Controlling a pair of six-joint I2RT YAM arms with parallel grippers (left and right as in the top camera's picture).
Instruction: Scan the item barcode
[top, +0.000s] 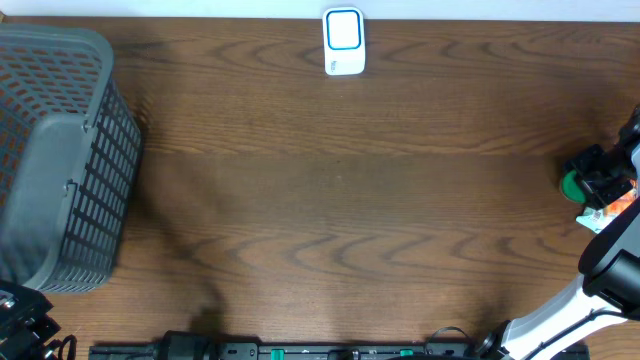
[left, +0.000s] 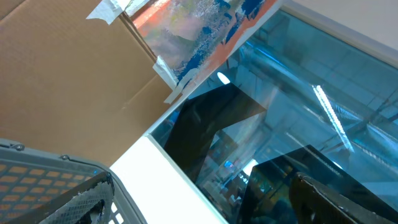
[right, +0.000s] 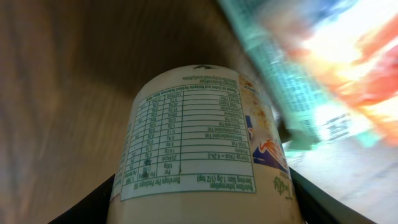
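The item is a cream jar (right: 199, 137) with a nutrition label facing the right wrist camera; no barcode shows on this side. My right gripper (right: 205, 208) is shut on it, one dark finger on each side. From overhead the right gripper (top: 600, 178) is at the table's right edge, and the jar's green lid (top: 570, 185) points left. The white scanner with a blue-rimmed window (top: 343, 42) stands at the far middle of the table, well away from the jar. At the front left corner my left gripper (top: 20, 325) stands open, with nothing between its fingers (left: 87, 199).
A grey mesh basket (top: 60, 150) fills the left side of the table. An orange and white packet (top: 610, 212) lies just in front of the right gripper. Black gear and cables (top: 300, 350) run along the front edge. The left wrist view shows a cardboard box (left: 68, 68) and glass.
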